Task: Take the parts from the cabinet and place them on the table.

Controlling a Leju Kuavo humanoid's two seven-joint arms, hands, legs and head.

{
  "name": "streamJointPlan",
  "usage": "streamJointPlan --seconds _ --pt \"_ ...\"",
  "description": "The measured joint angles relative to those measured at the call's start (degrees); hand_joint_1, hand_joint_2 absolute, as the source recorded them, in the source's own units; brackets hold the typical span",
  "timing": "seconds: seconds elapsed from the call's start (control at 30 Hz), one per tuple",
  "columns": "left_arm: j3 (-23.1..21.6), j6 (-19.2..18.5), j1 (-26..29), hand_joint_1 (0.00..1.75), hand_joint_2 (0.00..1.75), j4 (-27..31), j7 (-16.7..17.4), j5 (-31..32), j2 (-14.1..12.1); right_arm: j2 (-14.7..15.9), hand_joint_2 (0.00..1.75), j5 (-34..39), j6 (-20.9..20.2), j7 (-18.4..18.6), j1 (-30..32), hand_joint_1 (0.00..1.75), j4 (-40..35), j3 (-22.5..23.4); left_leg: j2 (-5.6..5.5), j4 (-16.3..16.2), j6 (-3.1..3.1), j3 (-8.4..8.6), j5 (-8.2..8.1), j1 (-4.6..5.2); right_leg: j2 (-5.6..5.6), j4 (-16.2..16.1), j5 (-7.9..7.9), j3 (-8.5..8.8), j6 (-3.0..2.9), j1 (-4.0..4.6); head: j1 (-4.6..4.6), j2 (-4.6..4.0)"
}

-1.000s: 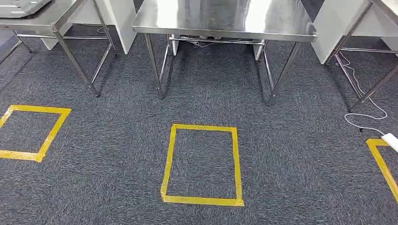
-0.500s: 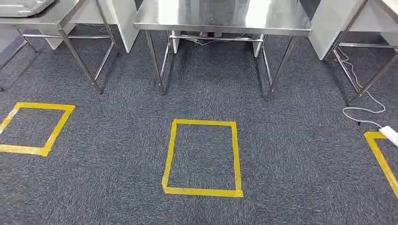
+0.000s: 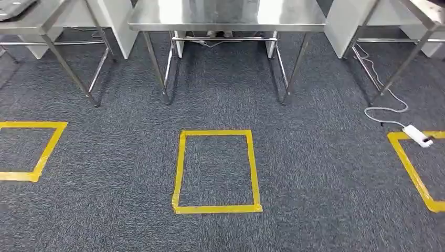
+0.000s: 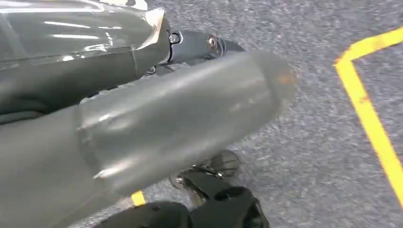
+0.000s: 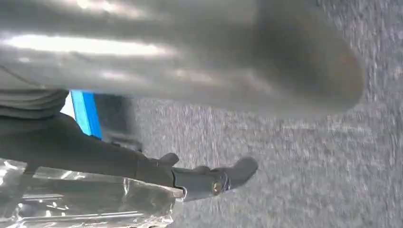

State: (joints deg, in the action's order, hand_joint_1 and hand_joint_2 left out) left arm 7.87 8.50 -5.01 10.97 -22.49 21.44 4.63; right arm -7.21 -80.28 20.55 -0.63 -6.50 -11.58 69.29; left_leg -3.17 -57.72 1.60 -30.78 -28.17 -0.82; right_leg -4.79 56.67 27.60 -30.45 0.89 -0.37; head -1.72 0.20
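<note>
Covering the whole ground in the head view: one dark grey carpet floor.

Surfaces, three, bare steel on thin legs, set in a row at the far side of the carpet: middle surface straight ahead, left surface and right surface each cut by the picture's edge.

Tape rectangles, three, yellow, flat on the carpet, one short of each surface: middle rectangle complete, left rectangle and right rectangle partly out of frame.

Hands, two, each seen from its own wrist camera, hanging over the carpet.
- Left hand: thick grey thumb stretched out across the view, dark fingers lying straight beyond it.
- Right hand: thumb likewise extended, dark fingers straight, tips pointing out over the carpet.

Clear plastic wraps, two, one covering each of the robot's own arms.
- Left wrap lies beyond the thumb; a dark fingertip sticks out past its edge.
- Right wrap likewise lies beyond the thumb, wrinkled and glossy.


Power strip, one, white, on the carpet at the far corner of the right rectangle, touching the tape, with a white cord curling back toward the right surface's legs.
</note>
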Motion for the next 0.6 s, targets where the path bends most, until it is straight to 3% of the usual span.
streamJointPlan --seconds 0.03,0.07,0.1,0.17,0.2,0.23,0.27,0.3,0.33,0.37,0.4,0.43,0.53,0.57,0.6 --pt "0.0 0.0 0.0 0.0 0.0 0.0 0.0 -0.02 0.04 0.11 0.0 0.05 0.0 0.0 0.13 0.0 0.0 0.02 0.75 1.04 0.43 0.32 0.64 -0.45 -0.12 0.05 0.02 -0.8 0.35 0.64 0.0 0.0" --pt "0.0 0.0 -0.04 0.0 0.0 0.0 -0.04 -0.02 0.09 0.2 0.0 0.02 0.0 0.0 0.24 0.0 0.0 0.02 1.61 1.72 0.5 0.56 1.06 -0.56 1.93 1.31 0.8 -1.02 0.36 0.26 -0.07 0.0" --pt "0.02 -0.02 -0.02 0.0 0.0 0.0 -0.11 -0.02 0.11 0.2 0.0 0.05 -0.11 0.0 0.16 0.0 0.02 0.02 2.13 1.86 0.81 0.47 1.22 -0.6 3.28 4.35 2.55 -2.61 0.15 0.34 0.26 0.0" --pt "0.02 0.0 0.1 0.0 0.0 0.0 -0.11 -0.02 0.18 0.24 0.0 0.05 -0.22 0.0 0.07 0.0 0.02 0.02 3.77 1.82 0.82 0.19 1.26 -0.57 3.93 13.75 6.42 -7.33 0.19 -0.08 0.37 0.0" --pt "0.02 -0.07 0.13 0.0 0.0 0.0 -0.11 -0.02 0.17 0.31 0.0 0.05 -0.24 0.0 0.13 0.0 0.0 0.02 4.52 1.8 0.74 0.07 1.32 -0.56 3.96 17.41 7.42 -9.01 0.55 -0.29 0.35 0.0" --pt "0.02 -0.07 0.15 0.0 0.0 -0.02 -0.11 -0.02 0.2 0.37 0.0 0.05 -0.35 0.0 0.24 0.0 0.0 0.02 5.21 1.78 0.64 0.0 1.38 -0.62 4.06 18.61 7.41 -9.45 1.1 -0.53 0.39 0.0" --pt "0.02 -0.07 0.15 0.0 0.0 -0.02 -0.11 -0.02 0.31 0.5 0.0 0.07 -0.39 0.0 0.36 0.0 0.0 0.02 5.94 1.77 0.57 0.0 1.42 -0.72 4.25 16.59 6.27 -8.24 1.97 -0.92 0.35 0.0" --pt "0.02 -0.07 0.14 0.0 0.0 -0.02 -0.11 -0.02 0.37 0.61 0.0 0.07 -0.48 0.0 0.42 0.0 0.0 0.02 6.56 1.72 0.4 0.01 1.44 -0.9 4.71 11.96 4.33 -5.68 2.88 -1.19 0.41 0.0" --pt "0.02 -0.07 0.12 0.0 0.0 -0.02 -0.11 -0.02 0.44 0.74 0.0 0.07 -0.7 -0.02 0.38 0.0 0.0 0.02 7.15 1.58 0.15 0.04 1.41 -1.09 5.76 5.8 2.16 -2.29 3.71 -1.54 0.35 0.0" --pt "0.02 -0.07 0.08 0.0 0.0 -0.02 -0.11 -0.02 0.44 0.77 0.0 0.07 -0.76 -0.11 0.27 0.0 0.0 0.02 7.64 1.3 -0.34 0.11 1.32 -1.0 7.77 0.63 0.72 0.68 4.19 -1.81 0.46 0.0" --pt "0.04 -0.04 0.07 0.0 0.0 0.02 -0.11 -0.02 0.35 0.5 0.0 0.09 -0.79 -0.17 0.05 0.0 0.02 0.02 8.04 1.11 -0.95 0.01 1.04 -0.58 8.77 -0.23 0.8 0.55 3.59 -1.14 0.76 0.0" --pt "0.02 -0.04 0.06 0.0 0.0 0.02 -0.11 -0.02 0.42 0.68 0.0 0.11 -0.79 -0.24 0.0 0.0 0.0 0.02 8.32 1.11 -1.35 0.11 0.99 -0.47 7.72 -0.33 0.46 0.8 2.63 -0.93 0.46 0.0" --pt "0.04 -0.04 -0.08 0.0 0.0 0.04 -0.11 -0.02 0.5 0.85 0.0 0.2 -0.83 -0.35 0.31 0.0 0.0 0.04 9.51 1.34 -2.31 0.5 1.25 -0.86 6.37 -0.15 0.15 -0.21 1.17 -0.82 0.33 0.0" --pt "0.04 -0.02 -0.13 0.0 0.0 0.04 -0.11 -0.02 0.48 0.85 0.0 0.22 -0.83 -0.37 0.32 0.0 0.0 0.04 7.68 0.53 -2.76 0.06 0.19 -1.32 5.81 -0.26 -0.22 0.3 0.58 -1.7 0.17 0.0" --pt "0.04 -0.02 -0.13 0.0 0.0 0.04 -0.13 -0.02 0.48 0.83 0.0 0.22 -0.85 -0.42 0.27 0.0 0.0 0.04 5.44 -1.78 -2.68 -0.88 -2.11 -1.28 5.45 -0.25 -0.48 0.05 0.08 -1.47 0.02 0.0"
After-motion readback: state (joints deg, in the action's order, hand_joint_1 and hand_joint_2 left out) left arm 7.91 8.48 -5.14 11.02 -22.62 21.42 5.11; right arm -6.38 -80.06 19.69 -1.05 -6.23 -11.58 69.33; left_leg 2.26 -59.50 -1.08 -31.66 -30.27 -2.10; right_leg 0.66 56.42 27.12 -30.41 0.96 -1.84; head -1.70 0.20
